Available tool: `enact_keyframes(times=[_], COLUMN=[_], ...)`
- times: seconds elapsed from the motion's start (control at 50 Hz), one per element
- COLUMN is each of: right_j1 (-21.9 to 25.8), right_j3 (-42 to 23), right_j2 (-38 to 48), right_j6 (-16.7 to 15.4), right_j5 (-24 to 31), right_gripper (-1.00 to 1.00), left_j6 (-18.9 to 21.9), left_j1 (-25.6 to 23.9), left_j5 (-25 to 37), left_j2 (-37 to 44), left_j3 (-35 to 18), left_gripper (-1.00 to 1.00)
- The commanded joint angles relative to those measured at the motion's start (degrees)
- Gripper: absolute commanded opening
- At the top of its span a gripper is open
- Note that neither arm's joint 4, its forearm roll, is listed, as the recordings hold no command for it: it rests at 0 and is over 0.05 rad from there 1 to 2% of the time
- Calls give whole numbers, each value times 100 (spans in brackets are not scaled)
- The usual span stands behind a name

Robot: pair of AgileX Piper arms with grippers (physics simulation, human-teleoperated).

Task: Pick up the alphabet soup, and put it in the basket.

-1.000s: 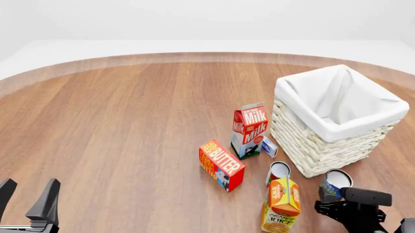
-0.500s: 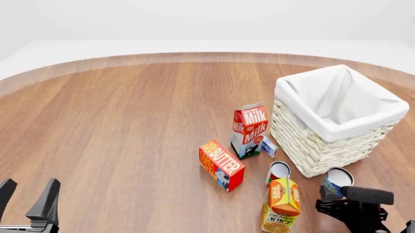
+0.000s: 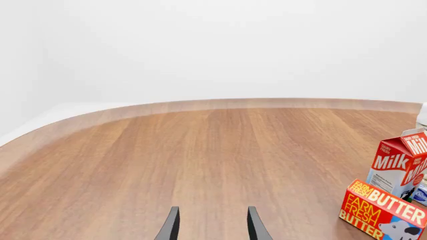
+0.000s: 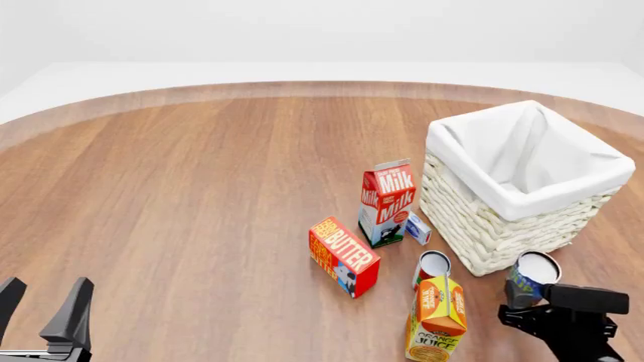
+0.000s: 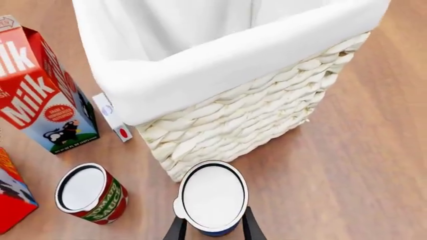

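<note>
One round wooden table (image 4: 201,188), white surroundings.

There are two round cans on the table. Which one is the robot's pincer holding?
The blue-labelled soup can with the pale flat top, beside the white-lined wicker basket. The right pincer grips its sides. The red-and-green can stands free near the milk carton.

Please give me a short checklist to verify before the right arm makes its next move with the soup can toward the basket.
1. Right end effector closed on the alphabet soup: ok, fingers flank it.
2. Can off the table: cannot tell.
3. Basket interior free: ok, only white lining visible.
4. Can above the basket rim: not ok; it is beside the wicker wall.
5. Red-and-white can apart from the grasp: ok.
6. Left end effector out of the way: ok, open over bare table.
</note>
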Motion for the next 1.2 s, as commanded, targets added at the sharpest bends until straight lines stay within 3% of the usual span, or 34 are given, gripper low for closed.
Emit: enact_keyframes(times=[0.02, 0.3, 0.42, 0.82, 1.2], right_j1=[9, 15, 21, 46, 130], right_j3=[0, -1, -1, -1, -263], right_j2=[-596, -1440, -1306, -1921, -2598], right_j6=[83, 11, -17, -88, -242], right_j5=[471, 1162, 1032, 1447, 2192], right_gripper=[-100, -100, -100, -100, -100], left_j6=[0, 0, 0, 0, 0], left_j1=[0, 0, 0, 0, 0], left_j5=[0, 0, 0, 0, 0], left_j2=[0, 0, 0, 0, 0], left_j3=[0, 0, 0, 0, 0], left_gripper=[100, 100, 100, 100, 100])
